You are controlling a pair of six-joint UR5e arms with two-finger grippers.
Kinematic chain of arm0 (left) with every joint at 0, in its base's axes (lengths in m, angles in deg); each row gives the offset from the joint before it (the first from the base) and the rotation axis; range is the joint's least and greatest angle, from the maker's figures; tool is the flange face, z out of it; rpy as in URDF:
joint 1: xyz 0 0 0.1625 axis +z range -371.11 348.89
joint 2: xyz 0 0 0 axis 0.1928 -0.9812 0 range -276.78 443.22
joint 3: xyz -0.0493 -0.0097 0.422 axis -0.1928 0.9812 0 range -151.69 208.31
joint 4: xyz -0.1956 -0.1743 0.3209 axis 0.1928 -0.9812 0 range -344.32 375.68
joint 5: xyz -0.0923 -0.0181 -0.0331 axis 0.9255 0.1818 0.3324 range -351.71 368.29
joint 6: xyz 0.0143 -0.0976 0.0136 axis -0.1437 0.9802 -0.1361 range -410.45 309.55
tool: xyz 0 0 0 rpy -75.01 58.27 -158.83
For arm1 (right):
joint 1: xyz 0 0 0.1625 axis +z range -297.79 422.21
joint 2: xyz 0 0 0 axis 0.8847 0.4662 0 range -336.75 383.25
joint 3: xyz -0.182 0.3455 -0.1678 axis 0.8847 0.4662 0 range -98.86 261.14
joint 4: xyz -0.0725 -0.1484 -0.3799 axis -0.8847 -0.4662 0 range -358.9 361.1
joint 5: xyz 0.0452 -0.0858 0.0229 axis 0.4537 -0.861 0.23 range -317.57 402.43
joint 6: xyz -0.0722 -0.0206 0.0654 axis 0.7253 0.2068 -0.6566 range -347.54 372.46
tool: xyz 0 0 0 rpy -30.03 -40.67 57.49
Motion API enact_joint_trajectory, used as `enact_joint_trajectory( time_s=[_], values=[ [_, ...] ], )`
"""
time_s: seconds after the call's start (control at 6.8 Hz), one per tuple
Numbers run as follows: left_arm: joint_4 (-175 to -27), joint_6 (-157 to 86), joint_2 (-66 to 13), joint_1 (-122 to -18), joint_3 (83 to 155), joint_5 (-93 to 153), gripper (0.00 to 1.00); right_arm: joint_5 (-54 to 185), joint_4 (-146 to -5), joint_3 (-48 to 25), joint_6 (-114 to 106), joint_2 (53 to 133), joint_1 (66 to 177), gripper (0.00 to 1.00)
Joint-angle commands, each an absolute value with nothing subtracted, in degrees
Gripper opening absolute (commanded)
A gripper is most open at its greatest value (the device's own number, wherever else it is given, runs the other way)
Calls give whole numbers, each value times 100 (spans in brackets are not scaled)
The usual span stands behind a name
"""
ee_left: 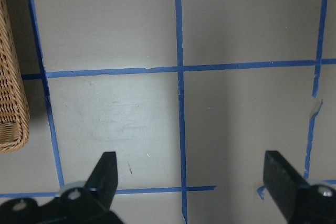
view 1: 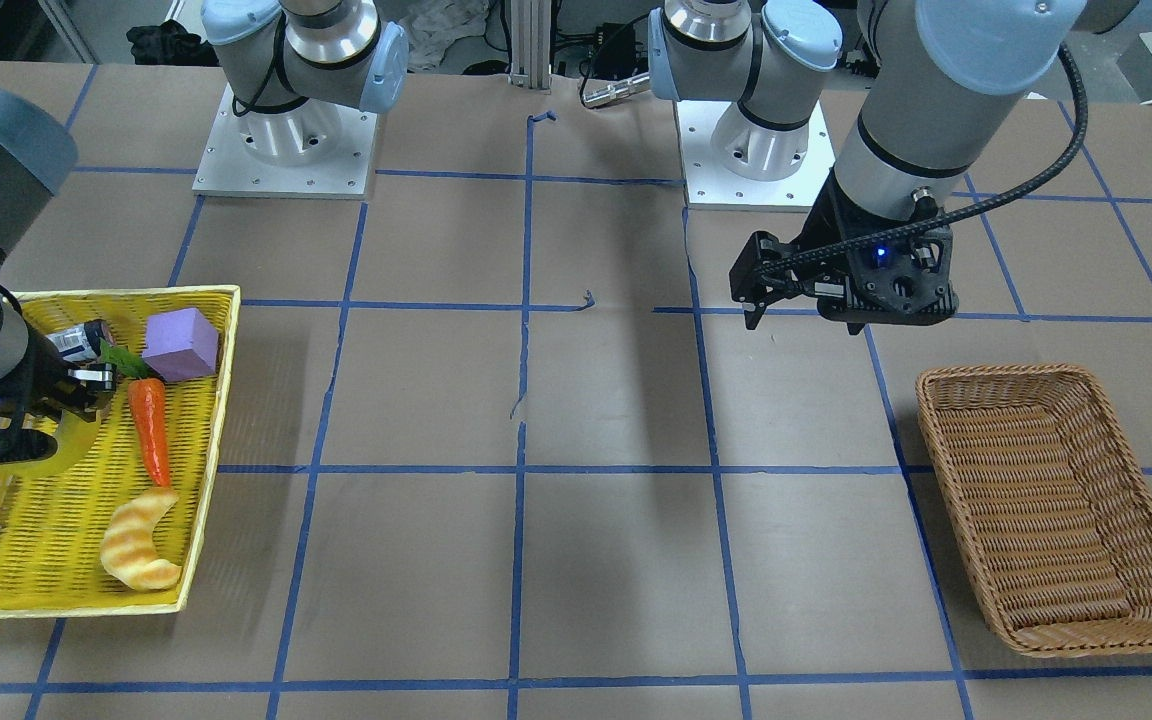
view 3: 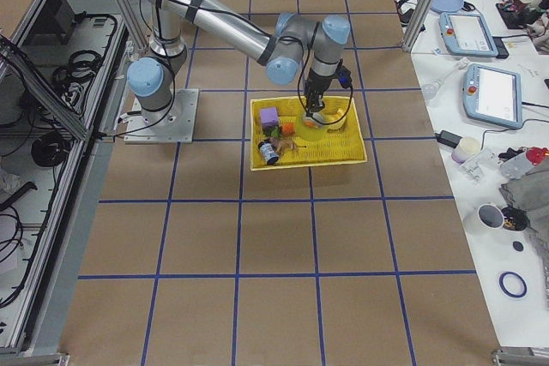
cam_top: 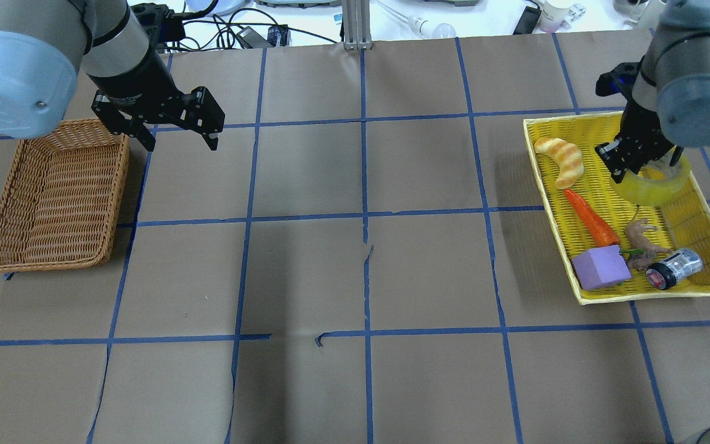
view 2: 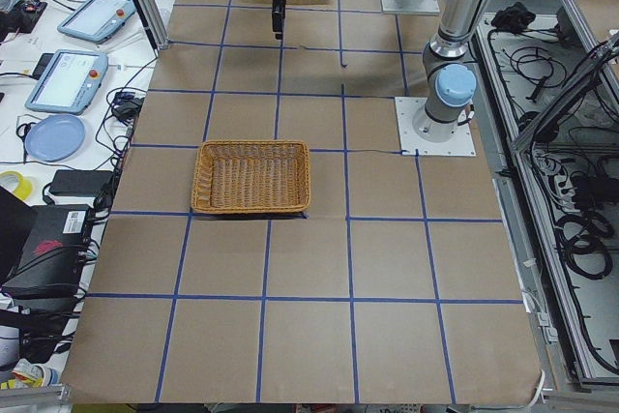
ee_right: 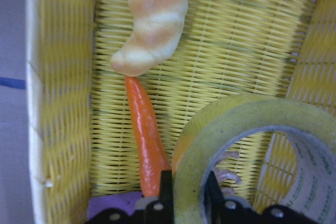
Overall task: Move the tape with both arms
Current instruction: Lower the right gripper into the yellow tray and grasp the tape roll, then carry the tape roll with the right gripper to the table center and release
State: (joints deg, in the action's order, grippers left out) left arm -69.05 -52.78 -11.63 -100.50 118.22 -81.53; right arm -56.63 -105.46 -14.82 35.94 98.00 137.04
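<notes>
The tape [cam_top: 657, 183], a wide translucent yellow roll with a pale core, is over the far part of the yellow tray [cam_top: 709, 203]. My right gripper [cam_top: 637, 161] is shut on the roll's wall, one finger inside the ring and one outside, as the right wrist view shows [ee_right: 188, 184]. The tape [ee_right: 239, 124] fills that view's lower right. The roll is lifted clear of the tray floor. My left gripper [cam_top: 180, 143] is open and empty above the bare table, beside the wicker basket [cam_top: 53, 197]. The left wrist view shows it [ee_left: 190, 163] with its jaws wide apart.
The yellow tray holds a croissant toy [cam_top: 560, 160], an orange carrot [cam_top: 590, 217], a purple block [cam_top: 601, 268], a brown root toy [cam_top: 641, 237] and a small dark can [cam_top: 674, 269]. The wicker basket is empty. Blue tape lines grid the brown table.
</notes>
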Motion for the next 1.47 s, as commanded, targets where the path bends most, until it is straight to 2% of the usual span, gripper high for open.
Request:
enact_joint_trajectory(
  time_s=[0.0,0.44,0.74,1.32],
  values=[
    [-6905,-5274,-1171,-10050,11822,-8153,100,-5057,-10111,-1000,1566,9849,14688,0],
    [-6905,-5283,-1179,-10050,11813,-8153,100,-4669,-10820,-1000,-1031,9560,16551,0],
    [-6905,-5283,-1179,-10041,11822,-8153,100,-4511,-11575,-991,-2753,9043,17589,0],
    [-6905,-5292,-1179,-10050,11831,-8153,100,-4179,-11940,-982,-3763,8294,18429,0]
  ],
)
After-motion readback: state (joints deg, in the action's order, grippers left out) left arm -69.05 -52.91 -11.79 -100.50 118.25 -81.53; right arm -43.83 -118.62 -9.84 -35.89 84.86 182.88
